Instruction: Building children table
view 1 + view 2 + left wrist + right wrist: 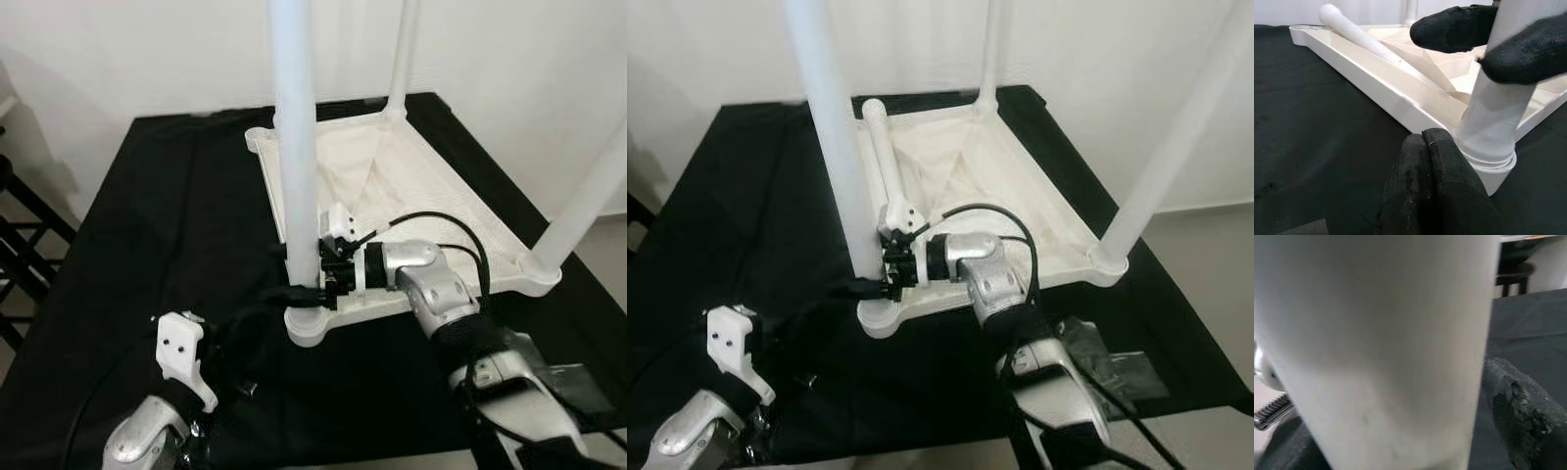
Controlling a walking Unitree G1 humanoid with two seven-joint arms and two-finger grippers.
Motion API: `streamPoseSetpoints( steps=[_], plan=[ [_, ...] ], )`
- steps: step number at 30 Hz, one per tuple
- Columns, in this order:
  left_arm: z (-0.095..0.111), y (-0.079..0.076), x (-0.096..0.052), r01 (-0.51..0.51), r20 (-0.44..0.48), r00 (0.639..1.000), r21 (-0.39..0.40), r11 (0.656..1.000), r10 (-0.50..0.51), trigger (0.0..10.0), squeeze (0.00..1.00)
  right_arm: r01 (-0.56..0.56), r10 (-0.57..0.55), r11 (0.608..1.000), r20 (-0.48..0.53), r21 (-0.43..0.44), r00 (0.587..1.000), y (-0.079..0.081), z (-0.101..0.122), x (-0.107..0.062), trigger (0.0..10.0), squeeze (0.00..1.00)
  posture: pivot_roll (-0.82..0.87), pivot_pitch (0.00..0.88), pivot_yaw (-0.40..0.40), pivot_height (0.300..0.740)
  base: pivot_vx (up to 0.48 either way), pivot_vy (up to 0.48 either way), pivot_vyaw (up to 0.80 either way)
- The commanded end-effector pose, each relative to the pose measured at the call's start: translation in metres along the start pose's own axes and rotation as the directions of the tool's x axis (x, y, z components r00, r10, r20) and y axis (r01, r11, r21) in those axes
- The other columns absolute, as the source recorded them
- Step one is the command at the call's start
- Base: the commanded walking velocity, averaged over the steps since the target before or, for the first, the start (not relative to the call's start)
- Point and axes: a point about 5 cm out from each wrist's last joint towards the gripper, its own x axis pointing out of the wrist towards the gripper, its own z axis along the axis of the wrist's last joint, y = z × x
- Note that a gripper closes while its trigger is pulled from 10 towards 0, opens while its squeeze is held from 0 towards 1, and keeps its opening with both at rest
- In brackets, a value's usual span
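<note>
A white children's table top (411, 176) lies upside down on a black cloth. Three white legs stand in its corners: a near-left leg (294, 127), a far leg (402, 59) and a right leg (588, 196). A loose leg (884, 162) lies inside the top, seen also in the left wrist view as the loose leg (1361, 36). My right gripper (291, 271) is shut on the near-left leg just above its corner socket (312, 328). One finger (1518, 396) presses on that leg. My left gripper (1422, 147) hovers low beside the same socket, fingers pressed together on nothing.
The black cloth (176, 215) covers the work table, with a white wall behind. A dark rack (20, 245) stands off the left side. Pale floor (607, 235) shows to the right. A flat grey piece (1102, 357) lies near the front right.
</note>
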Motion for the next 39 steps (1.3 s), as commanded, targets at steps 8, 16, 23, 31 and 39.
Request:
streamPoseSetpoints(
  steps=[8, 16, 23, 31, 39],
  plan=[
    [-0.004, 0.000, -0.001, -0.005, -0.014, 1.000, 0.002, 1.000, 0.005, 10.0, 0.00, -0.067, 0.066, 0.997, 0.021, 0.036, 0.998, -0.008, 0.002, -0.001, 0.0, 0.00, 0.04, 0.063, 0.015, 0.740, 0.000, 0.000, 0.00],
    [-0.003, -0.001, -0.001, -0.004, -0.009, 1.000, -0.001, 1.000, 0.004, 10.0, 0.00, 0.060, -0.061, 0.997, 0.030, 0.055, 0.998, -0.011, -0.012, -0.015, 0.0, 0.00, 0.03, 0.075, 0.015, 0.740, 0.000, 0.000, 0.00],
    [-0.001, -0.002, -0.003, -0.006, -0.004, 1.000, -0.002, 1.000, 0.006, 10.0, 0.00, 0.663, -0.670, 0.734, -0.005, 0.146, 0.743, -0.012, -0.041, -0.020, 0.0, 0.00, 0.01, 0.092, -0.004, 0.740, 0.000, 0.000, 0.00],
    [-0.001, 0.000, -0.003, 0.010, -0.006, 1.000, -0.012, 1.000, -0.010, 10.0, 0.00, 0.689, -0.694, 0.703, -0.043, 0.180, 0.719, 0.043, -0.067, 0.012, 0.0, 0.00, 0.00, 0.089, 0.007, 0.740, 0.000, 0.000, 0.00],
    [-0.001, 0.000, -0.002, -0.007, -0.002, 1.000, -0.007, 1.000, 0.007, 10.0, 0.00, 0.627, -0.638, 0.747, -0.026, 0.222, 0.770, 0.038, -0.059, 0.016, 10.0, 1.00, 0.00, 0.090, 0.016, 0.740, 0.000, 0.000, 0.00]
  ],
)
